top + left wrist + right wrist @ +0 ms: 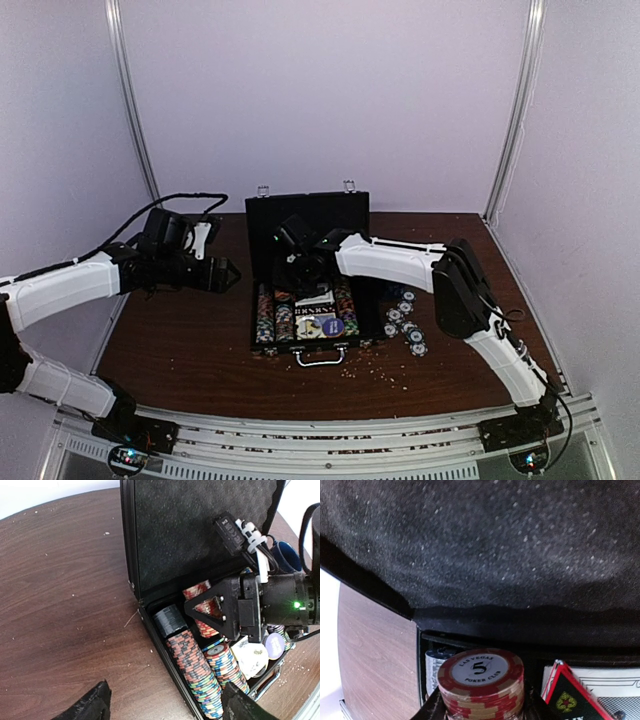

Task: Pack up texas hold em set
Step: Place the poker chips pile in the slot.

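Loose chips (405, 322) on the desk (180, 350) just right of the open briefcase (290, 347), your left hand (226, 272) released, hovering left of it, your right hand (300, 268) inside the tray grasping a red chip stack (481, 680), lid (310, 210) upright behind

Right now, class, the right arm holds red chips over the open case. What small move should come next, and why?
Probably lower the red chip stack into a chip slot in the case, then release. The right fingers pinch it over the tray beside the card deck, and loose chips lie outside.
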You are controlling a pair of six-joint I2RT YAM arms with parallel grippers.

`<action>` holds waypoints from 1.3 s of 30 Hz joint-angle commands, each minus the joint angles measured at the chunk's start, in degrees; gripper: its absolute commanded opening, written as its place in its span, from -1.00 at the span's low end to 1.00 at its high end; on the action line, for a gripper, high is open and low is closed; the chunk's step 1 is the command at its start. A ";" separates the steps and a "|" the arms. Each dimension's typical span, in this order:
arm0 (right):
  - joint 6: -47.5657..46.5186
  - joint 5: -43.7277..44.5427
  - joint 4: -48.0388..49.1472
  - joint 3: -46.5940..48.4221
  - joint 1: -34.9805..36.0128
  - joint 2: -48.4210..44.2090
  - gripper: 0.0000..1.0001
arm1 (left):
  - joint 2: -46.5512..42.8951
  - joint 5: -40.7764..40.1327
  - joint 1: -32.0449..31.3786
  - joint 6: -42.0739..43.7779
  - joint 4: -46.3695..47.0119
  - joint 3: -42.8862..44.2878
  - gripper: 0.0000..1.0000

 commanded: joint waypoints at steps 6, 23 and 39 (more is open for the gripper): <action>0.58 0.36 0.21 0.17 1.10 -1.04 -0.49 | 1.35 0.69 0.46 -0.34 1.79 -0.48 0.57; 1.50 2.95 -1.53 -0.76 2.33 -2.70 -0.26 | 0.96 1.33 0.55 -0.48 2.05 -1.53 0.57; 1.33 4.30 -1.66 -0.52 2.46 -4.94 0.10 | 0.69 1.96 0.56 -0.61 2.49 -1.84 0.57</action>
